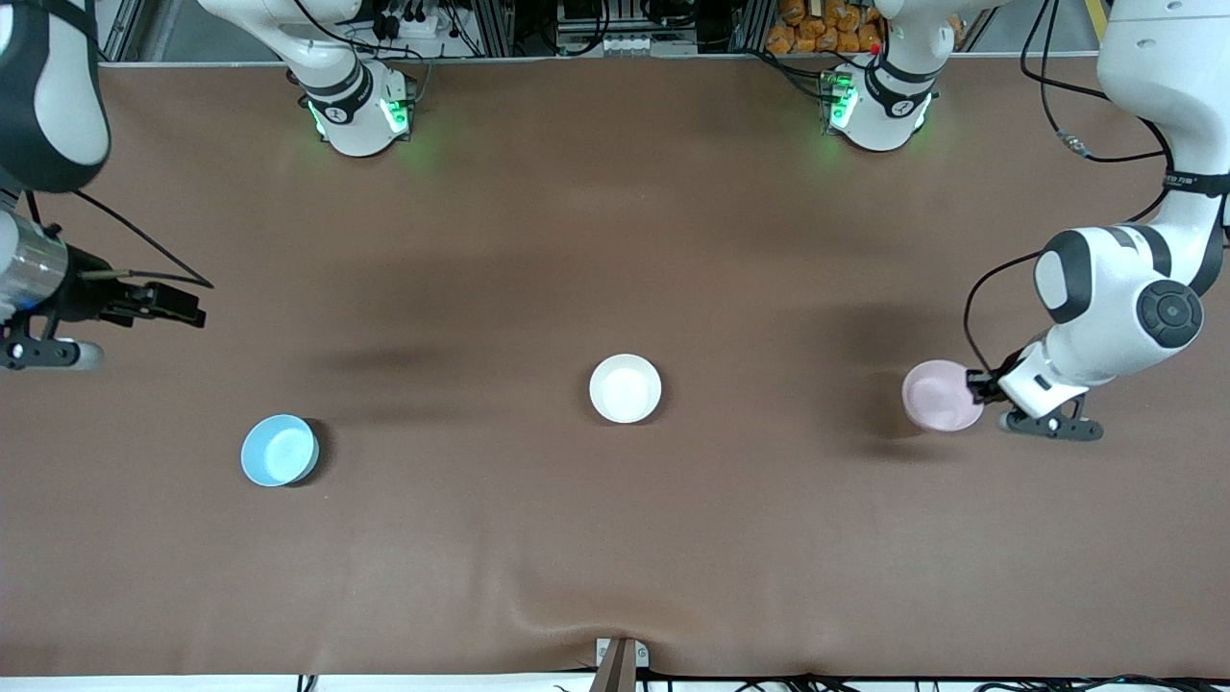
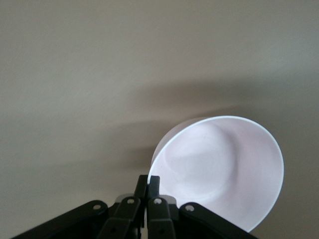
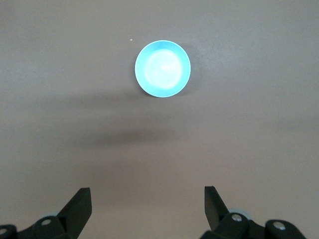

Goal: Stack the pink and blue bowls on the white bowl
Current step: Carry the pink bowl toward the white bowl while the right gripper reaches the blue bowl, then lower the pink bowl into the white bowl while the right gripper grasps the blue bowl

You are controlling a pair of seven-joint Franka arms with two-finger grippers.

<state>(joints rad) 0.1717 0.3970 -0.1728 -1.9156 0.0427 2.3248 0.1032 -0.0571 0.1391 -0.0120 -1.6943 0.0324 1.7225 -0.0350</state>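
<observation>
The blue bowl [image 1: 279, 450] sits toward my right arm's end from the white bowl [image 1: 626, 388]. My left gripper [image 1: 978, 387] pinches the pink bowl's [image 1: 939, 395] rim; my right gripper [image 1: 183, 306] moves, fingers spread.

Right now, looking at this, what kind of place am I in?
Probably a robotics lab or test bench. Two white robot arms are bolted along a brown-covered table, cables and equipment racks line its edge, and only three plain bowls sit out. The left gripper is pinching the pink bowl.
</observation>
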